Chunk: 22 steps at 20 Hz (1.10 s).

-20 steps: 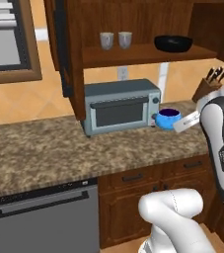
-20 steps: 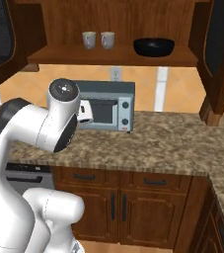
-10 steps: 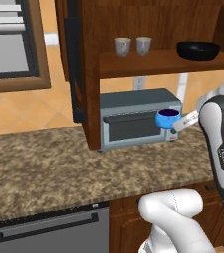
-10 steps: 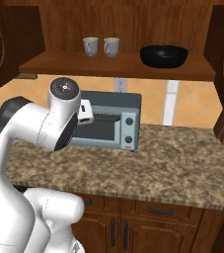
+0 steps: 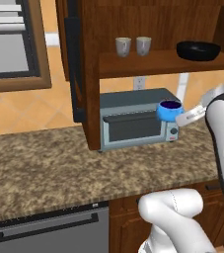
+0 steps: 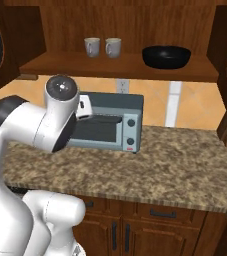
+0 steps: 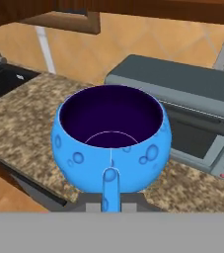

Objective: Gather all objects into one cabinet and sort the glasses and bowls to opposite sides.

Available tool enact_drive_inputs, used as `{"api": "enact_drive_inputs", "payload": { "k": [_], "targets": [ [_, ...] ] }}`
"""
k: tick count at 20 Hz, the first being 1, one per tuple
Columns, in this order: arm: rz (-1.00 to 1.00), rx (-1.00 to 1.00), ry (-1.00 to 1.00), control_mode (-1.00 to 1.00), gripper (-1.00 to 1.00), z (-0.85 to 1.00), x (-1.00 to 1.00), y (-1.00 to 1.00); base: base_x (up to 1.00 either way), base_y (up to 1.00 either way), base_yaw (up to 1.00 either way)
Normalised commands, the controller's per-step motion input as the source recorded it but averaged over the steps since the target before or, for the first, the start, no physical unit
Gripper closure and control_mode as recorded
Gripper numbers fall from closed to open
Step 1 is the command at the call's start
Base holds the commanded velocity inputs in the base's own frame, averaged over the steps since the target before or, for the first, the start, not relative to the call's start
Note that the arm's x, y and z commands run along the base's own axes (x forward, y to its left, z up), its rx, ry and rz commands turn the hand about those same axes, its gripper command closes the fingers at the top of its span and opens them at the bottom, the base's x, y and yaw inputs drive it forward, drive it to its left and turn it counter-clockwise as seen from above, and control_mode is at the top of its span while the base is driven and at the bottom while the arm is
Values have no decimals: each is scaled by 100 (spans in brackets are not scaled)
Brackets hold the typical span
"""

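A: Where is the blue mug (image 7: pixel 111 141) found?

B: It is carried in the gripper (image 7: pixel 110 197), in the air just in front of the toaster oven (image 5: pixel 135 118), above the counter (image 5: pixel 39 165) and below the cabinet (image 5: pixel 163 62) shelf. In the hand view the handle is seen against the near wall of the mug, and the jaws are judged closed on it.

A: How is it expected to handle?

B: It is judged small, rigid and light, with a smooth glazed look, so some slipping in a handle pinch is to be expected if it is swung sharply. A hard knock could chip it. It is held upright, and that attitude is best kept.

A: And the room for moving?

B: The shelf is already shared: the two mugs (image 5: pixel 132 46) stand close together toward its left, and the black bowl (image 5: pixel 198 50) sits toward its right. Free board is seen between them. The mug would best be lifted clear of the shelf's front edge, then brought in beside the other mugs, well apart from the black bowl. The open door (image 5: pixel 75 69) hangs far to the left and is not judged an obstacle.
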Motion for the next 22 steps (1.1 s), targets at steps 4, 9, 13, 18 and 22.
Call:
{"api": "enact_drive_inputs", "payload": {
  "k": [4,9,13,18,22],
  "targets": [
    [2,13,-10,-100,100,100,-1,7,0,0,0],
    [0,12,-1,-100,100,88,30,11,0,0,0],
    [0,9,4,-100,100,46,93,6,0,0,0],
    [0,7,0,-100,100,0,100,21,0,0,0],
    [0,1,1,-100,100,-4,100,60,0,0,0]
  ]
}}
